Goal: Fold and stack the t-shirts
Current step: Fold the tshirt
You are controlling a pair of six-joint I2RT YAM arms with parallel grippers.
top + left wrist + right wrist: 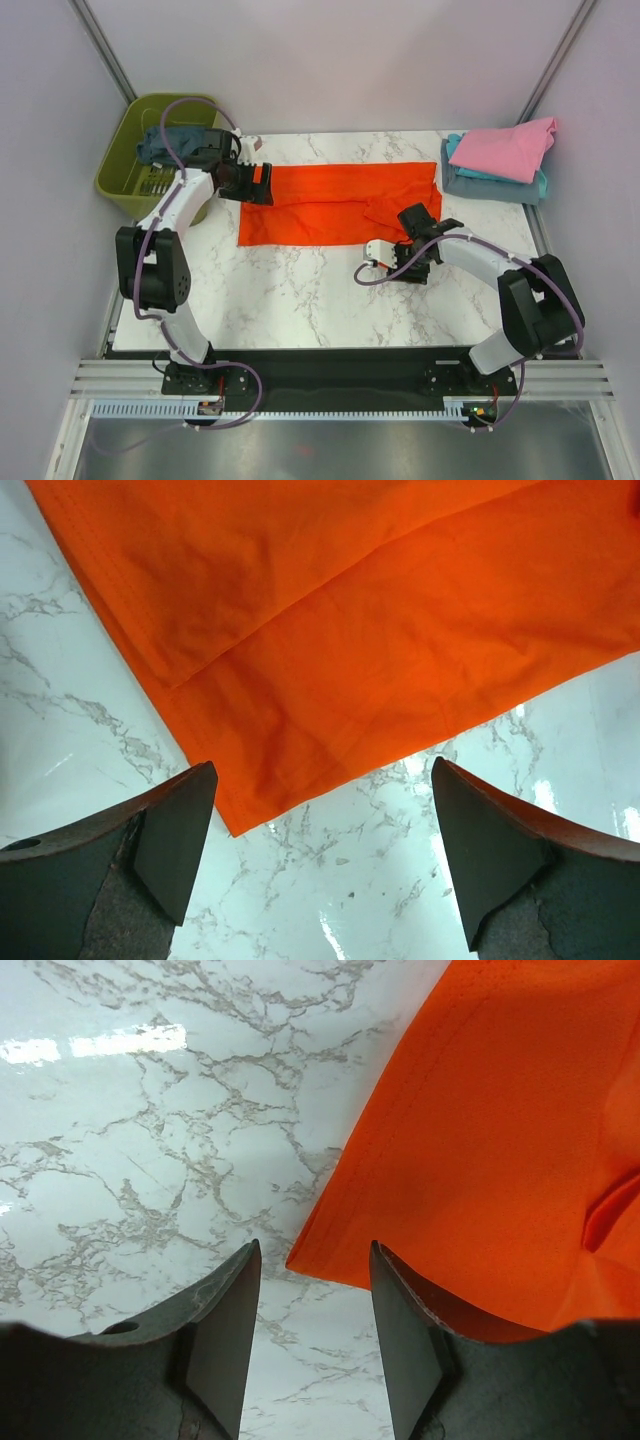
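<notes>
green basket far left holds a dark shirt. the left gripper hangs wide at the left edge of the orange shirt, which lies flat mid-worktop. the right gripper is narrow at its near right corner, not plainly pinching; i'd catch both layers. the pink shirt on the teal shirt sits well clear.

- We identify one table with a glossy white top and grey marble veining.
- An orange shirt lies flat on the far half, folded into a band running left to right.
- In the far right corner, a folded pink shirt rests on a teal shirt. The grey-blue layer underneath touches the top.
</notes>
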